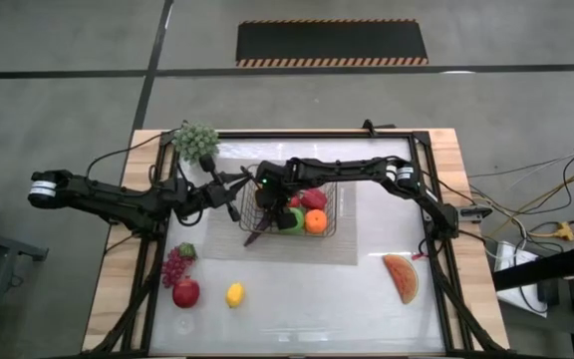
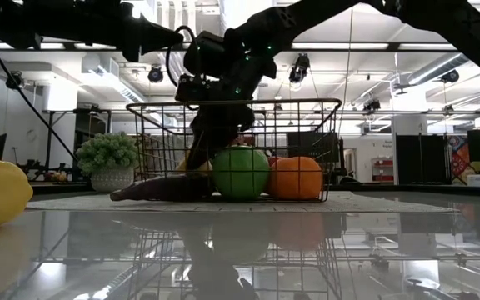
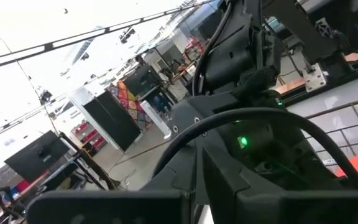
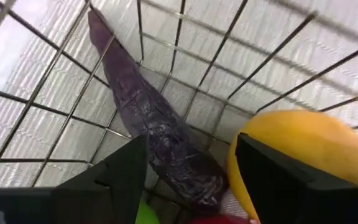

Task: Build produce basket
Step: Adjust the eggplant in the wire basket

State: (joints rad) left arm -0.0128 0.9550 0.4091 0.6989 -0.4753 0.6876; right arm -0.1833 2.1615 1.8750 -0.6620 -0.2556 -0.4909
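Note:
The dark wire basket (image 1: 339, 211) sits on a pale mat at mid-table. Inside it are a green fruit (image 2: 241, 172), an orange (image 2: 297, 177), red pieces (image 1: 312, 199) and a yellow pear (image 4: 303, 158). The purple eggplant (image 4: 160, 137) lies on the basket floor, its thin tip poking out through the mesh (image 1: 255, 236). My right gripper (image 4: 191, 186) is open, reaching down into the basket with a finger on either side of the eggplant's thick end. My left gripper (image 1: 235, 194) hovers closed just outside the basket's left wall. Grapes (image 1: 174, 265), a red apple (image 1: 185, 292), a lemon (image 1: 234, 294) and a watermelon slice (image 1: 402, 277) lie on the table.
A pale grey-green bunch in a pot (image 1: 195, 141) stands at the far left corner behind the left arm. The two arms are close together over the basket's left end. A dark frame (image 1: 429, 189) rims the table.

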